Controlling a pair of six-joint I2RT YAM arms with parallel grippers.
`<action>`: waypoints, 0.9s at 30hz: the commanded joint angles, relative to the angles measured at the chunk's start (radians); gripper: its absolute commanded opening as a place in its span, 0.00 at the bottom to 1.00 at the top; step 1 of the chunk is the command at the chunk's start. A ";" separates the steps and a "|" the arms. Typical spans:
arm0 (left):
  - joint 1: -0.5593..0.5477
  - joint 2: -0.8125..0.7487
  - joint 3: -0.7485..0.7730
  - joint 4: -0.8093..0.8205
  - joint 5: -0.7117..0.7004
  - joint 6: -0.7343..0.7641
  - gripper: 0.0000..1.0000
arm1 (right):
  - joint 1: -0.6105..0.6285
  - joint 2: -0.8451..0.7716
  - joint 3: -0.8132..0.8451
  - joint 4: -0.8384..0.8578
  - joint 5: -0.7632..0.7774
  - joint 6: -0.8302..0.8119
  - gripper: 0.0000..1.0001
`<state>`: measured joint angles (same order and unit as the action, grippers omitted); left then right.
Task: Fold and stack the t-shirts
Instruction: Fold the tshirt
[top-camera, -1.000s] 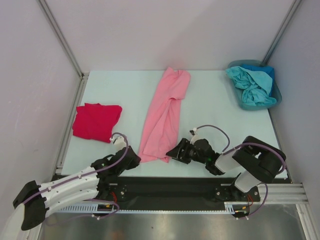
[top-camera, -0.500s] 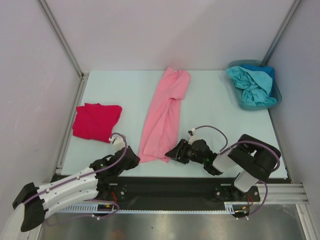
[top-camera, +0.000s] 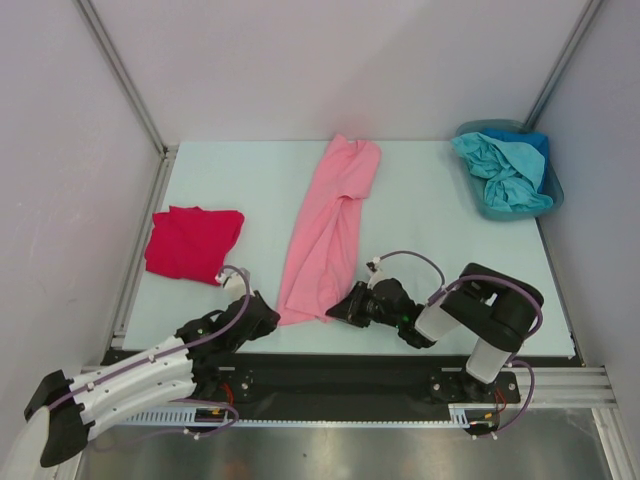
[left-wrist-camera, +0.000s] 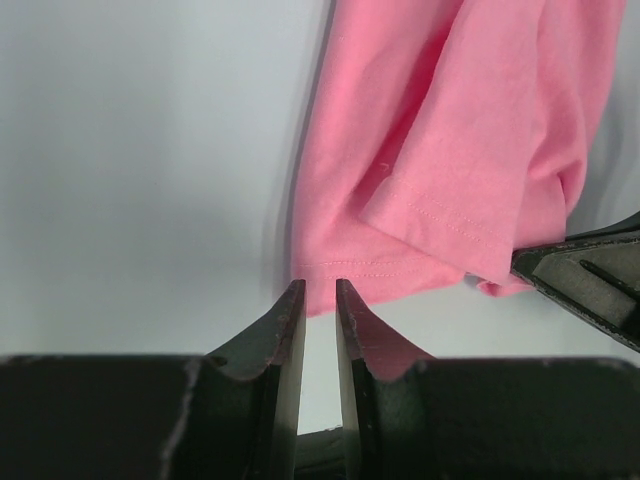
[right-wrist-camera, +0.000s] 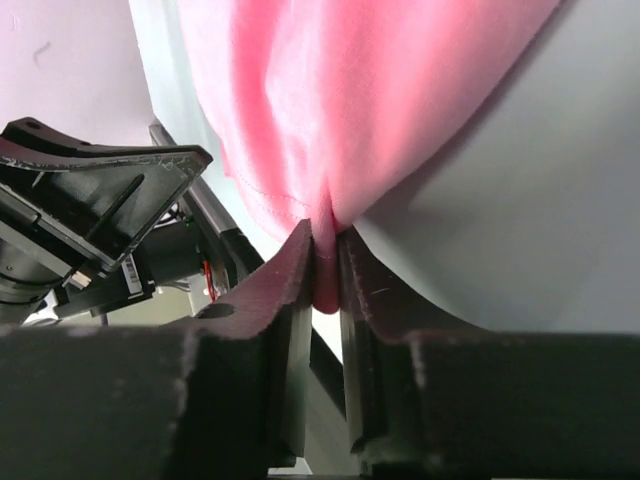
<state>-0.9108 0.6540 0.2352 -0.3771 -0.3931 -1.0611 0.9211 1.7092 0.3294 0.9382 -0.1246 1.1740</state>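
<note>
The light pink t-shirt (top-camera: 335, 215) lies as a long narrow strip down the middle of the table. My right gripper (top-camera: 335, 312) is shut on its near right hem corner; the right wrist view shows pink cloth (right-wrist-camera: 350, 90) pinched between the jaws (right-wrist-camera: 325, 232). My left gripper (top-camera: 272, 313) sits at the near left hem corner. Its jaws (left-wrist-camera: 315, 287) stand a narrow gap apart, with the pink hem (left-wrist-camera: 450, 130) at the tips and bare table showing between them. The bright red t-shirt (top-camera: 190, 243) lies folded at the left.
A teal basket (top-camera: 500, 212) at the back right holds a crumpled teal shirt (top-camera: 495, 165) and a blue one (top-camera: 530, 145). Frame posts stand at both back corners. The table's near edge and a black rail run just on the near side of both grippers.
My right gripper has slid a little to the left along the near hem, closing on the pink cloth. My left gripper has barely moved.
</note>
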 joint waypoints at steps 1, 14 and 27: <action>-0.007 -0.004 0.030 -0.005 -0.024 0.015 0.23 | 0.005 -0.022 0.005 -0.028 0.028 -0.020 0.16; -0.007 -0.007 0.030 0.001 -0.020 0.015 0.23 | -0.024 -0.166 0.039 -0.275 0.016 -0.117 0.11; -0.007 0.003 0.038 0.007 -0.018 0.018 0.23 | -0.082 -0.362 0.097 -0.685 0.051 -0.269 0.10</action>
<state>-0.9108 0.6544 0.2356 -0.3801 -0.3939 -1.0611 0.8623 1.4086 0.4183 0.3531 -0.1070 0.9569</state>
